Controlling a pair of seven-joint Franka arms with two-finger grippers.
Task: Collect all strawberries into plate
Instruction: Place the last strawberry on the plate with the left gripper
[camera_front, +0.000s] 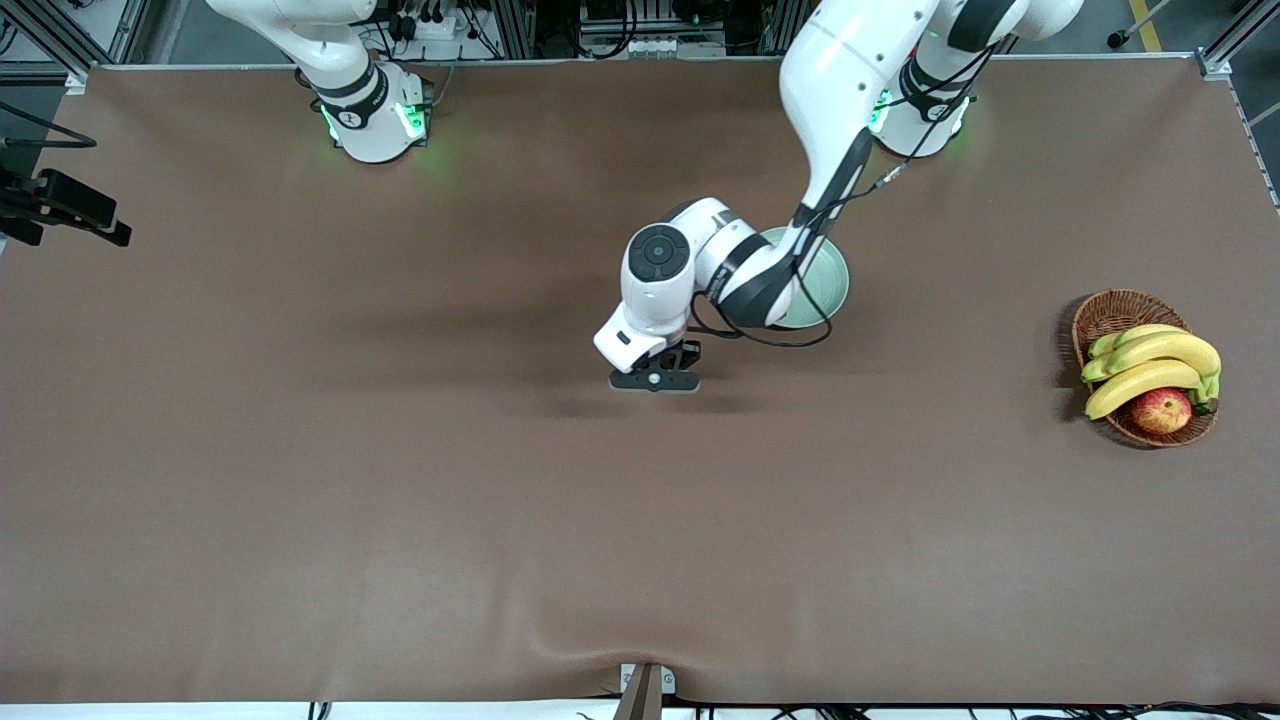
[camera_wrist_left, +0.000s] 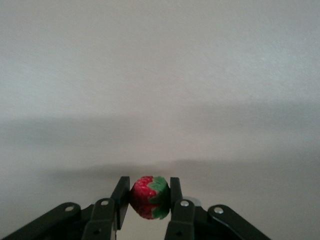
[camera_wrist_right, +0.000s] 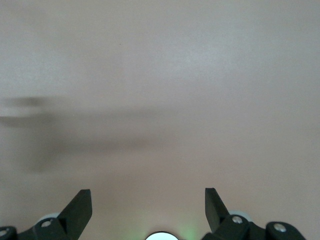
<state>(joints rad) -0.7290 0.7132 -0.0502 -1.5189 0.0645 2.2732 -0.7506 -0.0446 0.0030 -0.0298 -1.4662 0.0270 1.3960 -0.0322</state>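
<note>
One strawberry (camera_wrist_left: 149, 197) is pinched in my left gripper (camera_wrist_left: 148, 200), low over the table, plate (camera_front: 828, 280) near it, mostly hidden by the arm. Other berries unseen. Right gripper (camera_wrist_right: 148, 205) waits, fingers wide apart, empty.

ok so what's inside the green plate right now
The left arm covers most of the plate; the visible strip of it holds nothing. The left gripper is shut on a strawberry above the table, not yet over the plate. The covered part can't be judged.
</note>
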